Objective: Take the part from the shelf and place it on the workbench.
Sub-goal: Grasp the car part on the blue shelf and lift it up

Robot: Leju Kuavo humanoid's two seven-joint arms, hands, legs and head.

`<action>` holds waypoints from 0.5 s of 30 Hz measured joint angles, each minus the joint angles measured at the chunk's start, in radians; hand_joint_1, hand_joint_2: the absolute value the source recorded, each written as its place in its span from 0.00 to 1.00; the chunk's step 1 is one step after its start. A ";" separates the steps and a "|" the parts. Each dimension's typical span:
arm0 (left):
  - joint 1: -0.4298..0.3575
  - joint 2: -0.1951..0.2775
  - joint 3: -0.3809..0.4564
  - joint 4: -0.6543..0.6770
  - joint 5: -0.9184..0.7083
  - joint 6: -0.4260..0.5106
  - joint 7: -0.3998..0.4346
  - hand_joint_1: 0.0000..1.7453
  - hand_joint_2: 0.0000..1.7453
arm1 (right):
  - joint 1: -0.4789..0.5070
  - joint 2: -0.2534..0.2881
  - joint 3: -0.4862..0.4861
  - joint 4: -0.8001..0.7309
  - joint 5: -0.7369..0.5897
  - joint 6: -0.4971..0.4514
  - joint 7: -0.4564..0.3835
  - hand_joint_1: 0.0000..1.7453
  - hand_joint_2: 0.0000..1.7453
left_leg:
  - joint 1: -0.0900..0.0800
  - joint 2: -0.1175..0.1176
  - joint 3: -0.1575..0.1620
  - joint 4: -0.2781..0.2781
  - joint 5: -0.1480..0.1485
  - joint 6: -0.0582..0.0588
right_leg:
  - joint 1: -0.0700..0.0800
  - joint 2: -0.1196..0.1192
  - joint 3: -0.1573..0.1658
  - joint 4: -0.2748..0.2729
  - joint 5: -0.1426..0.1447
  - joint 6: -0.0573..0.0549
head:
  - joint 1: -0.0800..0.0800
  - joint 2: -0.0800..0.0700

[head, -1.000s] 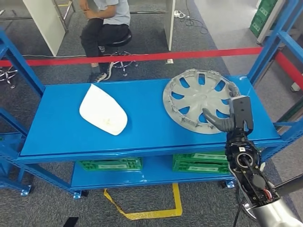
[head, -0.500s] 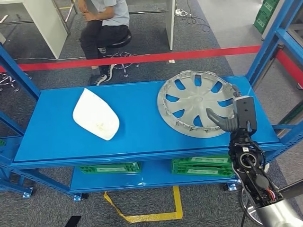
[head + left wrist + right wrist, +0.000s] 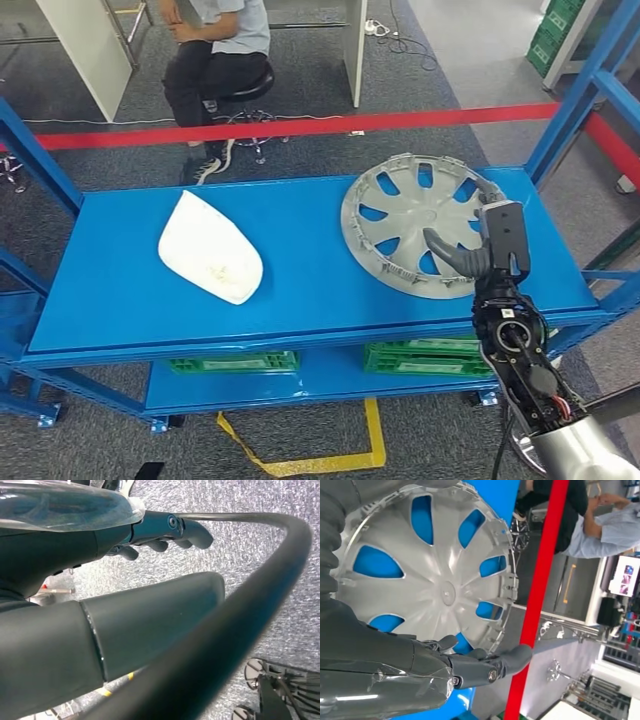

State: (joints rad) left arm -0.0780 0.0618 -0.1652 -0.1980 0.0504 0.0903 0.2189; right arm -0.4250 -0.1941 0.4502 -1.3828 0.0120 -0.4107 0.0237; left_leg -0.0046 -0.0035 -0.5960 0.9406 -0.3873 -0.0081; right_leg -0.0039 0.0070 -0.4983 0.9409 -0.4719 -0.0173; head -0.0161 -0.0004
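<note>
A grey wheel cover (image 3: pixel 407 215) lies flat on the right part of the blue shelf (image 3: pixel 302 270). A white curved part (image 3: pixel 211 262) rests on the shelf's left half. My right hand (image 3: pixel 483 255) is at the wheel cover's near right rim, its thumb stretched over the spokes and its fingers at the rim's outer side. In the right wrist view that hand (image 3: pixel 395 670) is spread over the wheel cover (image 3: pixel 444 590) without closing on it. My left hand (image 3: pixel 113 630) hangs over grey carpet with nothing in it, fingers apart.
A person (image 3: pixel 219 50) sits on a stool behind a red barrier tape (image 3: pixel 302 125). Green crates (image 3: pixel 423 358) sit on the lower shelf level. Blue uprights (image 3: pixel 573 100) frame the shelf's right end. Yellow tape (image 3: pixel 317 455) marks the floor in front.
The whole view has shifted slightly with the camera. My right hand stays at the wheel cover's near right rim, its thumb a little further in over the spokes.
</note>
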 joint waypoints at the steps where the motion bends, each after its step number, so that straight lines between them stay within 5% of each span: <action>1: 0.001 0.000 0.000 0.000 0.000 0.000 0.000 0.00 0.00 | 0.000 0.000 0.000 0.000 0.000 0.000 0.000 0.00 1.00 | 0.000 -0.001 0.000 0.000 -0.001 0.002 | 0.000 -0.001 0.002 -0.003 0.000 0.002 | 0.003 0.000; 9: 0.001 -0.001 0.000 0.000 0.002 -0.008 -0.001 0.00 0.00 | -0.001 0.000 -0.001 0.000 0.010 0.001 0.020 0.00 1.00 | 0.000 -0.001 0.000 0.001 -0.003 0.007 | 0.000 -0.001 0.006 -0.012 0.003 0.020 | 0.017 0.000; 15: 0.000 -0.001 -0.001 0.000 0.003 -0.012 -0.004 0.00 0.00 | -0.032 -0.011 0.010 0.018 0.145 0.024 0.144 0.00 1.00 | 0.002 0.000 0.001 0.000 -0.001 0.009 | 0.000 -0.001 0.006 -0.012 0.005 0.023 | 0.015 0.000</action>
State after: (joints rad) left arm -0.0777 0.0608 -0.1664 -0.1980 0.0535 0.0778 0.2147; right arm -0.4568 -0.2049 0.4598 -1.3647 0.1568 -0.3869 0.1676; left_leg -0.0028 -0.0039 -0.5954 0.9410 -0.3882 0.0009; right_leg -0.0035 0.0060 -0.4923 0.9287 -0.4672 0.0055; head -0.0007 -0.0004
